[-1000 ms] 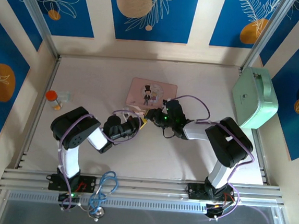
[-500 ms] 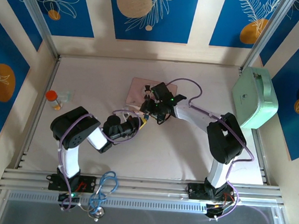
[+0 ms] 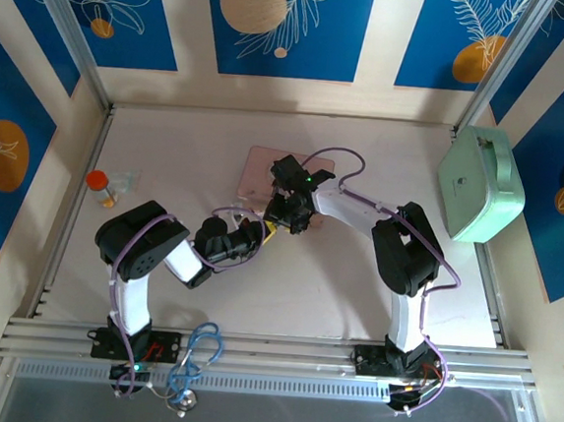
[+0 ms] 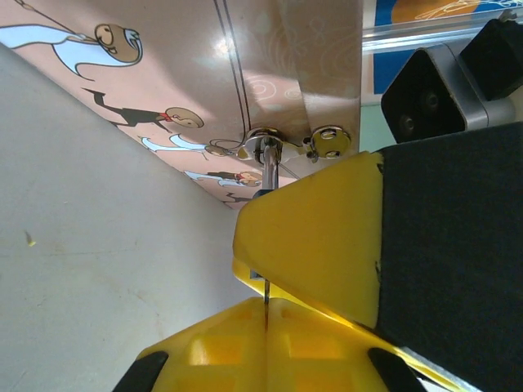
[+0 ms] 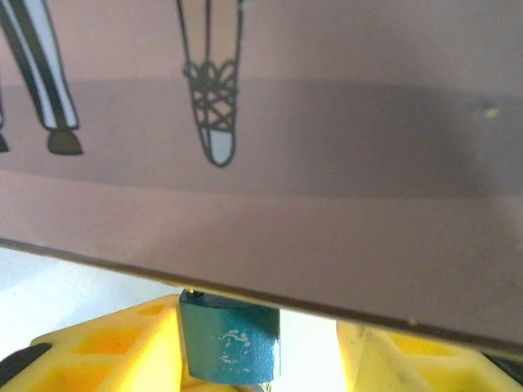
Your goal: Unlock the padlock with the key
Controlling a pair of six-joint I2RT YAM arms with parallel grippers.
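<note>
Left gripper [image 3: 263, 232]: pressed together on a thin piece of metal, only a sliver of which shows at the fingertips. This looks like the key [image 4: 268, 170], though too little of it shows to be sure.
Right gripper [image 3: 284, 214]: spread, with the blue part of the padlock [image 5: 229, 347] between its fingers [image 5: 98, 347]. The blue part touches one finger and stands clear of the other.
Padlock: mid-worktop, at the near edge of the tin [image 3: 258, 169], between the two gripper tips.
Tin: lies flat, centred toward the worktop's far edge, close behind both tips.
Step in hand: judged to be taking hold of the padlock so the key can go in.
Doing it well: the right gripper should close squarely on the lock body until both fingers bear on it. The keyhole face should stay bare and turned toward the left gripper. The key wants lining up along the keyhole's axis before any push, then a slow feed. It should turn only once fully seated.
Risk: a skewed entry would likely shove so light a lock aside instead of seating. The key could also snag, or a wide swing could nudge the tin.
</note>
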